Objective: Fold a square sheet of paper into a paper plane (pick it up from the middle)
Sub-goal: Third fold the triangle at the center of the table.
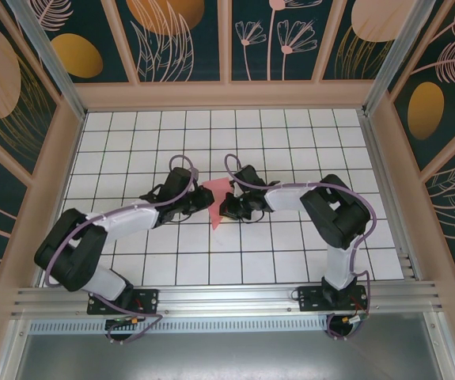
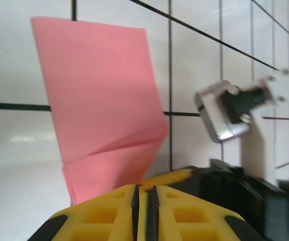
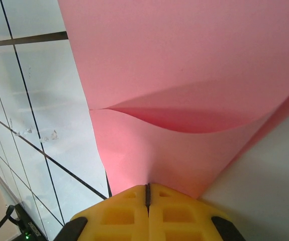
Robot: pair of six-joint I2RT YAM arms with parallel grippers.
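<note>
Right end effector (image 3: 147,193): the yellow fingers are pressed together with a hairline seam between them. The square sheet of paper (image 3: 184,65) rises straight out of that seam, so this unit is pinching the sheet at its lower edge. Seen from that wrist, the paper is doubled over, one pink layer curling across the other and leaving a shadowed hollow between them.

Left end effector (image 2: 144,201): the fingers stand very close, with slim dark slits showing at the tips. The square sheet of paper (image 2: 99,100) comes down to the left fingertip and shows a slanting crease near its bottom. These fingers are slightly parted and do not grip the sheet.

Position, from above: the square sheet of paper (image 1: 216,198) is at the middle of the white gridded bench (image 1: 274,245), a narrow pink wedge. It lies between the left end effector (image 1: 202,207) and the right end effector (image 1: 224,210), which meet at it from either side
</note>
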